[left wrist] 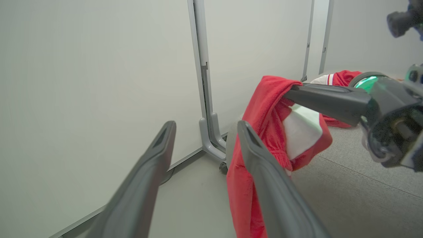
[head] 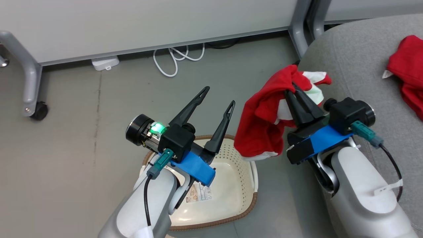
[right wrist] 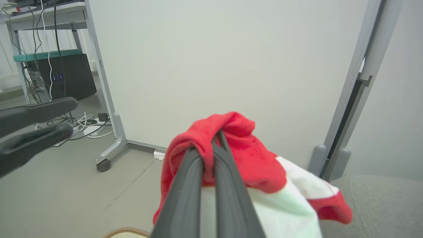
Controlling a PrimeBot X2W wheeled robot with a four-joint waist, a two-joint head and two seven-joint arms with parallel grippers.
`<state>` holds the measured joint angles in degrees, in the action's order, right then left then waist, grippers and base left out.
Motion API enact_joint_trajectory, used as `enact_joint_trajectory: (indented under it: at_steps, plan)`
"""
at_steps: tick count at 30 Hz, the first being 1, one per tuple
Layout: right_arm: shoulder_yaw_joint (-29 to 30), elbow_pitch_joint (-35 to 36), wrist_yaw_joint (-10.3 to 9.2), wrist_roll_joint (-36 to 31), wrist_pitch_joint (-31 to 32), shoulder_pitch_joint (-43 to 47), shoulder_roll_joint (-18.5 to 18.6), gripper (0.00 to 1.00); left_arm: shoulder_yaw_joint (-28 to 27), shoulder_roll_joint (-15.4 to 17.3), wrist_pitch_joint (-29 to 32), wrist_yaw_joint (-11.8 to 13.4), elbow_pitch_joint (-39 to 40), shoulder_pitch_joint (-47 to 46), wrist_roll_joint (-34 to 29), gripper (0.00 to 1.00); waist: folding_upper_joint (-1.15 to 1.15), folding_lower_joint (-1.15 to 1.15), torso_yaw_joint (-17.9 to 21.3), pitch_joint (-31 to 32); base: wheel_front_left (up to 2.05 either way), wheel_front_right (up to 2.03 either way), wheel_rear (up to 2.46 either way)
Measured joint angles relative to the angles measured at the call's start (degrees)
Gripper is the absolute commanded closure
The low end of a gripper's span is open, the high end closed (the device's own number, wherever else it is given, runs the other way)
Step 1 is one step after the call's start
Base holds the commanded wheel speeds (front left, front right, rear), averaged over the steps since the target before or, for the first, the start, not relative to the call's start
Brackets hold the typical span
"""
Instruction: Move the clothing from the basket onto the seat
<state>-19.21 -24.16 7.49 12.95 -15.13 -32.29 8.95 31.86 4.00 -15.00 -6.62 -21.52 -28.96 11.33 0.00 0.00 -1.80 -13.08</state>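
Observation:
My right gripper is shut on a red and white garment, which hangs in the air between the basket and the grey seat. The same garment drapes over the shut fingers in the right wrist view, and it also appears in the left wrist view. A second red garment with a small white tag lies on the seat at the far right. My left gripper is open and holds nothing, above the cream-white basket, whose bare bottom shows a paper label.
A white partition panel on grey wheeled legs stands behind. White cable and a white power block lie on the grey floor at its foot. A desk with cables and a dark box stands far left in the right wrist view.

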Motion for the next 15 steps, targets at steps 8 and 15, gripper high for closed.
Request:
enact_joint_trajectory:
  at_steps: [8, 15]
  plan:
    - [5.30, 4.74, 0.00, -0.82, 0.00, 1.85, -0.20, 1.00, 0.51, 0.81, 0.00, -0.25, 0.42, -0.72, -0.42, 0.00, 0.00, 0.00, 5.62, -2.50, 0.00, 0.00, 0.00]
    - [8.64, 8.62, 0.00, -1.31, 0.00, 4.92, -0.60, 1.00, 2.22, 1.24, 0.00, -0.48, 0.34, -0.92, -0.75, 0.00, 0.00, 0.00, 10.99, -3.60, 0.00, 0.00, 0.00]
